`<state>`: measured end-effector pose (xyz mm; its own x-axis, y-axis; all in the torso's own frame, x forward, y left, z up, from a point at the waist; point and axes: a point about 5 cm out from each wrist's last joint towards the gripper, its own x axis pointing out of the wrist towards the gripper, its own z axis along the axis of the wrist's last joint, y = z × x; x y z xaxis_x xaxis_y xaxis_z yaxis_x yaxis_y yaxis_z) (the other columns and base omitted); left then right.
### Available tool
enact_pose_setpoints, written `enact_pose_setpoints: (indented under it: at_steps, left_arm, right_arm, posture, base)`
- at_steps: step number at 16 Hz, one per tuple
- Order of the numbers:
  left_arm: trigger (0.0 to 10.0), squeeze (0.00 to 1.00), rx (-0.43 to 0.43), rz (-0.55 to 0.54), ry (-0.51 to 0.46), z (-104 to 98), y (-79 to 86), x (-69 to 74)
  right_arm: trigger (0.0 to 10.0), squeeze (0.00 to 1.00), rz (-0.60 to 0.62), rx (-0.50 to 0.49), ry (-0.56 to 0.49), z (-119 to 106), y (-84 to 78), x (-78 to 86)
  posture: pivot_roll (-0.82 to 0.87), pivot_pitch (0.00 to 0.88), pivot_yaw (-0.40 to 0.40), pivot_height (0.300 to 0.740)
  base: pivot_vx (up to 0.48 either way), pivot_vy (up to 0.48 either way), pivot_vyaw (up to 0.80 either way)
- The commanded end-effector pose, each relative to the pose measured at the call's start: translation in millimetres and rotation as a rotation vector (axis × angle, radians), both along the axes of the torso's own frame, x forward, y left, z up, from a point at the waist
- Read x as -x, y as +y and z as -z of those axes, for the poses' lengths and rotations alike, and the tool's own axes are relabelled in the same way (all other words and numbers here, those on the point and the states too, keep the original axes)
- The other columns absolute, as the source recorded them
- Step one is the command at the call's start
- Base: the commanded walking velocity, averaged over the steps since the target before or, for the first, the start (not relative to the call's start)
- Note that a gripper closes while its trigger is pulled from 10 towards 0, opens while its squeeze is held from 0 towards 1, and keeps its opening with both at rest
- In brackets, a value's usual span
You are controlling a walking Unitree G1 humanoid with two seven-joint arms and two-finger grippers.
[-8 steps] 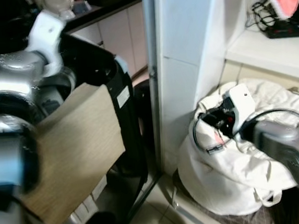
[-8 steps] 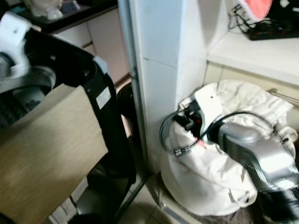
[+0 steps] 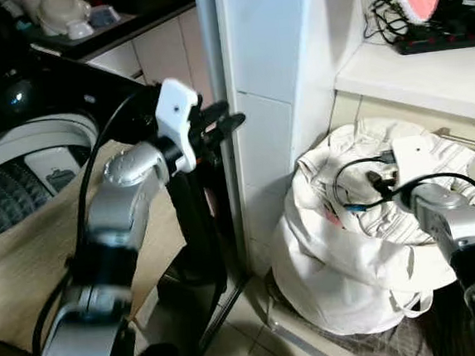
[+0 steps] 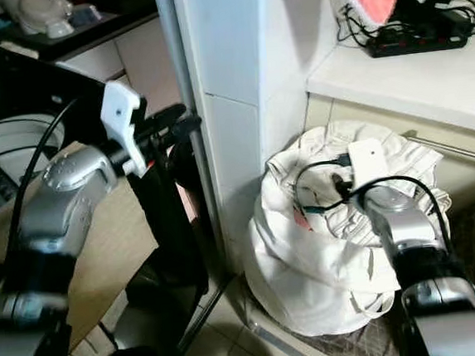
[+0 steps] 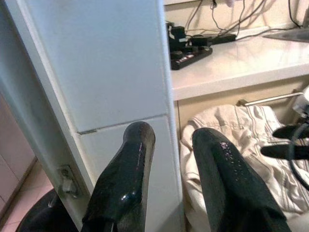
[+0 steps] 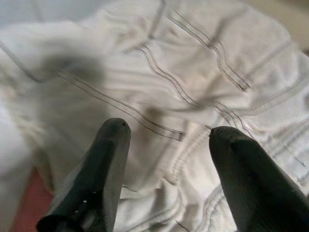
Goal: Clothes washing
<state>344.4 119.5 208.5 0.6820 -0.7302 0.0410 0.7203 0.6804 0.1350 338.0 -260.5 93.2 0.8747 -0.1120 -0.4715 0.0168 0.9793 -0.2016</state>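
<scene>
Two parted fingers: right gripper [image 6: 166, 159] over white laundry [image 6: 183, 72]

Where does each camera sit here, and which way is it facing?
Left eye view, right eye view: on the head, looking forward and down at the white laundry bag beside the white pillar, washing machine on the left; both arms show.
Left wrist view: along the left hand, fingers apart, facing the pillar and the bag.
Right wrist view: along the right hand, fingers open, just above the white clothes in the bag.
Shared: both wrist views show the same white clothes.
</scene>
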Motion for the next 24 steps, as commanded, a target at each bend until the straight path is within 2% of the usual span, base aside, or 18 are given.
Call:
enact_pose_setpoints:
  at_steps: [1,2,3,7,8,9,11,12,14,16,24]
  left_arm:
    - [10.0,0.00,-0.047,0.024,0.017,1.9,4.2,11.6]
    - [10.0,0.00,-0.061,0.033,0.023,3.4,4.9,15.5]
    - [10.0,0.00,-0.097,0.074,0.033,6.5,7.9,29.8]
    - [10.0,0.00,-0.136,0.178,0.099,13.2,6.9,63.5]
    - [10.0,0.00,-0.146,0.199,0.116,14.4,6.1,70.0]
    - [10.0,0.00,-0.154,0.233,0.130,16.4,3.2,78.5]
    - [10.0,0.00,-0.148,0.233,0.137,15.9,0.8,81.7]
    - [10.0,0.00,-0.145,0.230,0.136,15.5,0.3,81.9]
    - [10.0,0.00,-0.149,0.225,0.141,14.5,-0.5,83.6]
    - [10.0,0.00,-0.149,0.216,0.142,13.5,-0.3,83.4]
    - [10.0,0.00,-0.143,0.219,0.151,14.8,-5.0,82.9]
  right_arm:
    - [10.0,1.00,-0.028,-0.010,-0.011,1.1,0.1,-5.3]
    - [10.0,1.00,-0.041,-0.006,-0.006,2.6,0.4,-6.0]
    - [10.0,1.00,-0.067,-0.002,0.006,6.0,1.7,-7.6]
    - [10.0,1.00,-0.145,0.062,0.054,15.5,4.1,-6.3]
    - [10.0,0.53,-0.156,0.095,0.071,18.1,3.2,-5.1]
    - [10.0,0.00,-0.162,0.130,0.090,21.7,1.5,-2.9]
    - [10.0,0.00,-0.204,0.176,0.113,25.5,2.8,-0.8]
    - [9.4,0.00,-0.210,0.182,0.112,25.6,3.0,-0.7]
    - [0.2,0.00,-0.196,0.189,0.083,22.4,2.3,-2.9]
    - [0.0,0.00,-0.183,0.193,0.058,19.3,2.0,-5.0]
    - [0.0,0.00,-0.191,0.198,0.071,22.4,1.7,-2.9]
  posture:
    - [-0.01,0.043,0.096,0.740]
    - [-0.01,0.043,0.096,0.740]
    - [0.04,0.087,0.108,0.740]
    - [0.10,0.144,0.126,0.740]
    - [0.11,0.150,0.129,0.740]
    - [0.11,0.159,0.130,0.740]
    - [0.12,0.165,0.129,0.740]
    - [0.12,0.165,0.129,0.740]
    - [0.12,0.168,0.128,0.740]
    - [0.12,0.174,0.118,0.740]
    - [0.11,0.160,0.120,0.740]
  base:
    - [0.000,0.000,0.00]
    - [0.000,0.000,0.00]
    - [0.000,0.000,0.00]
    - [0.000,0.000,0.00]
    - [0.000,0.000,0.00]
    - [0.000,0.000,0.00]
    - [0.000,0.000,0.00]
    - [0.000,0.000,0.00]
    - [0.000,0.000,0.00]
    - [0.000,0.000,0.00]
    - [0.000,0.000,0.00]
